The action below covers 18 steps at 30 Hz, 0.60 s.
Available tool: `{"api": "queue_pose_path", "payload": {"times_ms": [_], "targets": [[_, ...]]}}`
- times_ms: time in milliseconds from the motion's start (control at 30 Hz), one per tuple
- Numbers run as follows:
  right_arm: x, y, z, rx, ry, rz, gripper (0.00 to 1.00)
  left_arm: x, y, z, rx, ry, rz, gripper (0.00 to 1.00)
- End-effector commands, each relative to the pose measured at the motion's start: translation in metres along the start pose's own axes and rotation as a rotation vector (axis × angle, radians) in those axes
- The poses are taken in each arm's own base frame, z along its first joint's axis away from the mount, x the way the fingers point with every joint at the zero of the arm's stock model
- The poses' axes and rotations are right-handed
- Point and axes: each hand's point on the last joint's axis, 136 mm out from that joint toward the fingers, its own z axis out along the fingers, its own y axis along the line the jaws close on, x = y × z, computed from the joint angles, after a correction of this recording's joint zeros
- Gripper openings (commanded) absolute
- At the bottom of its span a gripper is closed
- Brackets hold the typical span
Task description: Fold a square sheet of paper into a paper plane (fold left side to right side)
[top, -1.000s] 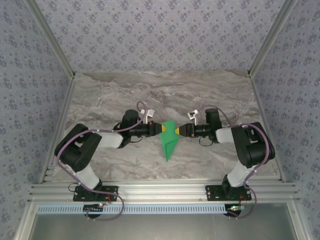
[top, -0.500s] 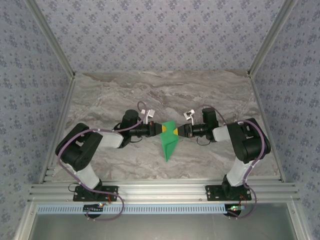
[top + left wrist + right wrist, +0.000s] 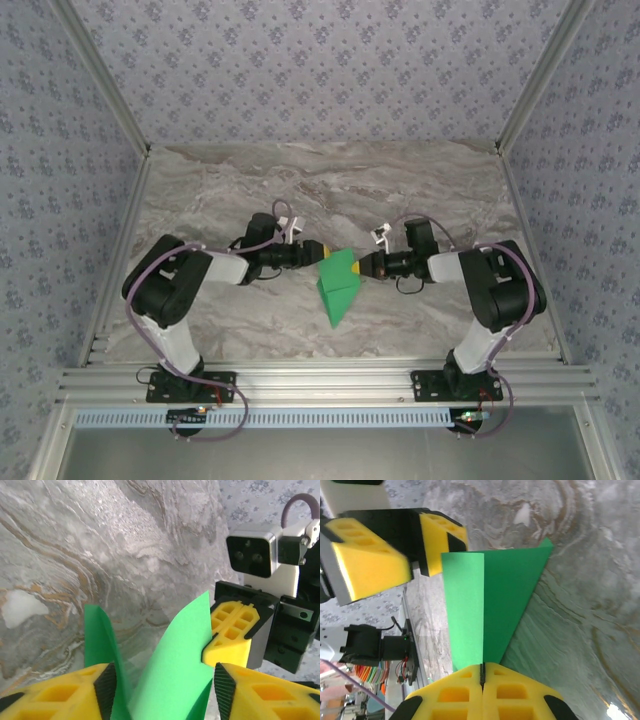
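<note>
Green paper plane (image 3: 337,288) points nearward, pinched by right gripper (image 3: 359,266); left gripper (image 3: 322,249) gapes.

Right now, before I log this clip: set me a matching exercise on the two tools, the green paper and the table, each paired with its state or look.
Things:
1. left tool
2. right tool
3. green paper
4. table

States:
A. folded, tapering to a point toward the arm bases
B. shut on an edge of the paper
C. grey veined stone pattern
D. jaws apart, with paper standing between them

Pairs: 1-D; 2-B; 3-A; 4-C
</note>
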Motion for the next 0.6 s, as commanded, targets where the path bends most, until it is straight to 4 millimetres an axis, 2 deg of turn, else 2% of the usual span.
{"api": "queue_pose_path", "payload": {"times_ms": [0, 167, 267, 367, 567], "targets": [[-0.004, -0.005, -0.003, 0.081, 0.001, 0.087, 0.0, -0.01, -0.005, -0.019, -0.108, -0.03, 0.096, 0.65], [-0.011, 0.0, -0.001, 0.117, -0.015, 0.151, 0.0, -0.012, -0.015, -0.064, -0.275, -0.113, 0.197, 0.71], [-0.015, 0.006, 0.005, 0.151, -0.011, 0.17, 0.0, 0.005, -0.033, -0.082, -0.335, -0.11, 0.295, 0.7], [-0.019, 0.013, 0.014, 0.174, -0.012, 0.182, 0.0, 0.032, -0.054, -0.083, -0.342, -0.07, 0.382, 0.68], [-0.018, 0.015, 0.03, 0.255, 0.035, 0.261, 0.0, 0.082, -0.057, -0.06, -0.389, 0.016, 0.416, 0.68]]}}
